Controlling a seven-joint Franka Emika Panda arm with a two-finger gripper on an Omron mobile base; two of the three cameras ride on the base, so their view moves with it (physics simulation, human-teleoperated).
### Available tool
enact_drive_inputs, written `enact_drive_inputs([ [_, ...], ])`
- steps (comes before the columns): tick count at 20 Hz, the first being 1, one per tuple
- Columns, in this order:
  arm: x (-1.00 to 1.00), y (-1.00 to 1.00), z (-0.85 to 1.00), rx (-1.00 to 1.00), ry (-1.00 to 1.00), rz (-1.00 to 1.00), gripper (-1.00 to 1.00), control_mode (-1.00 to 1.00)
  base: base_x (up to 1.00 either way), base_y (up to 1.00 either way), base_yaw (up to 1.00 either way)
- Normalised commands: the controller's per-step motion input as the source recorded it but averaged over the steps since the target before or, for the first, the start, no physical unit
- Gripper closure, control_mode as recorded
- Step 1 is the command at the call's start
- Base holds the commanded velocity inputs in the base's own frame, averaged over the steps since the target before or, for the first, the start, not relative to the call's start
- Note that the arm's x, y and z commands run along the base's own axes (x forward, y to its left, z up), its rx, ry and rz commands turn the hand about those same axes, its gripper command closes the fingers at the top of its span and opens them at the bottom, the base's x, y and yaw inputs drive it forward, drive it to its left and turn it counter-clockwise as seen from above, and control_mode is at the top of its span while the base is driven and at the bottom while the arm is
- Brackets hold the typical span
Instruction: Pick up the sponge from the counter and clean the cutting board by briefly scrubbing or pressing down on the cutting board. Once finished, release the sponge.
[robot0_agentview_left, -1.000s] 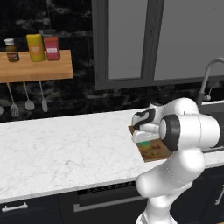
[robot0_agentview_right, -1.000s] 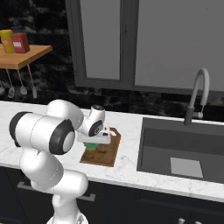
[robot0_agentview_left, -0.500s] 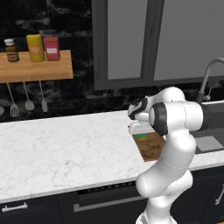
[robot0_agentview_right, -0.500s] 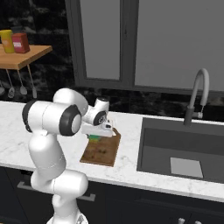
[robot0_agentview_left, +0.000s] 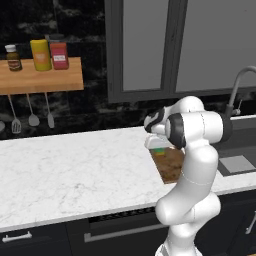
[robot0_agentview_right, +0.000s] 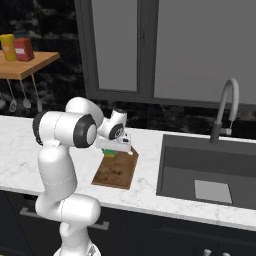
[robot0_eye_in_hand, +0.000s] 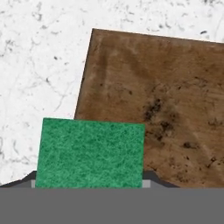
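My gripper (robot0_agentview_left: 157, 143) hangs low over the far end of the dark brown cutting board (robot0_agentview_left: 173, 167), shut on the sponge (robot0_agentview_left: 159, 150). In the hand view the sponge's green face (robot0_eye_in_hand: 89, 153) sits between the two finger tips and overlaps the board's (robot0_eye_in_hand: 166, 96) near corner and the white counter (robot0_eye_in_hand: 39, 65). From the right base view the gripper (robot0_agentview_right: 114, 148) and the sponge (robot0_agentview_right: 110, 153) are at the board's (robot0_agentview_right: 117, 172) back left end. Whether the sponge touches the board I cannot tell.
A dark sink (robot0_agentview_right: 210, 175) with a curved faucet (robot0_agentview_right: 225, 107) lies right of the board. A wooden wall shelf (robot0_agentview_left: 40, 79) carries bottles, with utensils (robot0_agentview_left: 32, 112) hanging under it. The marble counter (robot0_agentview_left: 70, 170) stretches away to the left.
The arm's elbow has swung up. The hand, still holding the sponge, has shifted toward the board's far end and stayed at about the same height.
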Motion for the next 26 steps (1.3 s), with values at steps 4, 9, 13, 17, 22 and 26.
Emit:
enact_drive_inputs([
  [4,0.02,-0.39,-0.27,-0.07,-0.01,0.00,1.00,-1.00,0.00,0.00,0.00],
  [9,0.00,-0.61,-0.09,-0.03,0.00,0.00,1.00,-1.00,0.00,0.00,0.00],
  [13,0.00,-0.63,-0.01,0.00,0.00,0.00,1.00,-1.00,0.00,0.00,0.00],
  [17,0.00,-0.30,-0.26,0.06,0.01,0.00,1.00,-1.00,0.00,0.00,0.00],
  [22,-0.49,0.05,-0.44,0.18,0.08,0.00,1.00,-1.00,0.00,0.00,0.00],
  [26,-0.98,0.05,-0.27,0.08,0.00,0.00,1.00,-1.00,0.00,0.00,0.00],
])
